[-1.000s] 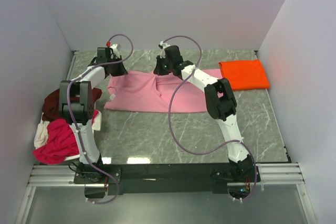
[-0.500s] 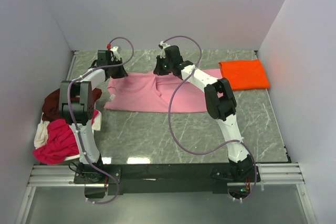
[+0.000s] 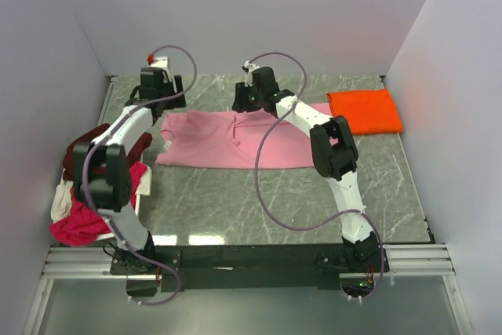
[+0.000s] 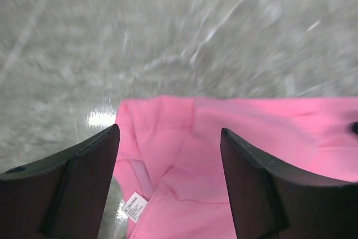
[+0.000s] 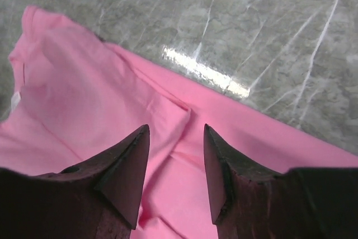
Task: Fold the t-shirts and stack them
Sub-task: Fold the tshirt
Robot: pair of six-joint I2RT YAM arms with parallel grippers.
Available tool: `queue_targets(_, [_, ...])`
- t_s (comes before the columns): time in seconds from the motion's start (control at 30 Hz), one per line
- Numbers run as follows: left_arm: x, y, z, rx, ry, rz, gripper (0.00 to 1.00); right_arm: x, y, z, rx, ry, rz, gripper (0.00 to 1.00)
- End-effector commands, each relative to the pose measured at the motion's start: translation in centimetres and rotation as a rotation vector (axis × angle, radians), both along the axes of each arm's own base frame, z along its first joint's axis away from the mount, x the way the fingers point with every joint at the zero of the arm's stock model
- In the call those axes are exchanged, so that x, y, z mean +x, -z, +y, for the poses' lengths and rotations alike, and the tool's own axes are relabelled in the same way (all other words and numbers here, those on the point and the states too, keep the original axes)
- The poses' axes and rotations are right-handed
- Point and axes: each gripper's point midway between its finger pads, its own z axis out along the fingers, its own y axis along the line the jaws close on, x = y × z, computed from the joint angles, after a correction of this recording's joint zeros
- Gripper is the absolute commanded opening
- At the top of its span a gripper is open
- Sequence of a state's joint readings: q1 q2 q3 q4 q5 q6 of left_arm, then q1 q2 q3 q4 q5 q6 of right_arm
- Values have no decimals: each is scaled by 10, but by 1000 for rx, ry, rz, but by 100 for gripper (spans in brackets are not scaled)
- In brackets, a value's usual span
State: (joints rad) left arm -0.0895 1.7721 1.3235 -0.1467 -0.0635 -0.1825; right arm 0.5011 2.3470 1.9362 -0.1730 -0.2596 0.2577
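Left gripper (image 4: 169, 134) pulls back from the pink t-shirt (image 3: 220, 139); it and the right gripper (image 5: 176, 131) gape empty. Orange t-shirt (image 3: 365, 111) lies folded; pink half-done, heap (image 3: 85, 198) waiting.

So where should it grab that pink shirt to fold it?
Probably the far edge of the pink shirt, pinched from above at two spots. It lies flat and wide on the table, so only an edge can be lifted; the left gripper and right gripper hang open over that edge.

Evenly bright, white glare on the near grey marbled tabletop (image 3: 235, 202), bright orange cloth t-shirt (image 3: 365, 111) tinting the pale right wall (image 3: 427, 88), left wrist view blurred, right sharp.
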Motion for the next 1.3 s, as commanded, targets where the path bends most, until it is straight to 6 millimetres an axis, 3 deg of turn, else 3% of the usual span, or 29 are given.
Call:
queue_targets(0.0, [-6, -64, 3, -75, -11, -143, 77, -4, -70, -9, 33, -125, -143, 51])
queue_targets(0.07, [-16, -63, -2, -160, -12, -115, 75, -33, -81, -4, 80, -325, -127, 51])
queue_targets(0.17, [-36, -36, -9, -214, 14, 24, 69, -62, -87, -9, 52, -497, -174, 52])
queue_targets(0.2, [-45, -24, -10, -213, 25, 83, 67, -74, -81, -12, 42, -553, -171, 53])
queue_targets(0.23, [-49, -13, -12, -210, 36, 118, 65, -80, -90, -13, 36, -571, -192, 53])
queue_targets(0.43, [-71, 31, -18, -216, 59, 296, 52, -121, -81, -33, -29, -684, -140, 52])
queue_targets(0.57, [-87, 34, -20, -165, 35, 315, 50, -150, -70, -52, -92, -751, -103, 52])
queue_targets(0.6, [-92, 36, -20, -150, 31, 321, 51, -161, -59, -60, -118, -779, -71, 52])
queue_targets(0.73, [-110, 29, -18, -97, 1, 313, 52, -180, -47, -97, -189, -775, -15, 52])
queue_targets(0.8, [-119, 32, -11, -60, -54, 326, 51, -188, -41, -130, -210, -744, 22, 52])
queue_targets(0.87, [-128, 29, -13, -64, -60, 320, 51, -195, -25, -166, -262, -718, 62, 52])
queue_targets(0.9, [-137, 35, -14, -82, -81, 338, 51, -202, -24, -179, -291, -706, 75, 52])
queue_targets(0.93, [-141, 30, -16, -102, -91, 324, 51, -204, -20, -190, -315, -696, 78, 52])
queue_targets(0.97, [-149, 34, -15, -116, -115, 336, 52, -211, -4, -213, -366, -672, 109, 52])
queue_targets(1.0, [-153, 36, -14, -147, -172, 334, 52, -206, -7, -222, -395, -641, 70, 52])
queue_targets(1.07, [-161, 33, -15, -207, -233, 313, 55, -206, -1, -238, -433, -610, 67, 52])
queue_targets(1.1, [-170, 45, -15, -259, -300, 329, 55, -208, 3, -246, -440, -588, 78, 52])
queue_targets(1.13, [-168, 40, -12, -288, -347, 280, 56, -207, 3, -248, -436, -581, 75, 52])
queue_targets(1.17, [-176, 52, -7, -298, -397, 284, 55, -208, 5, -247, -424, -575, 84, 52])
queue_targets(1.27, [-174, 57, 5, -353, -556, 224, 52, -207, 5, -242, -378, -569, 89, 52])
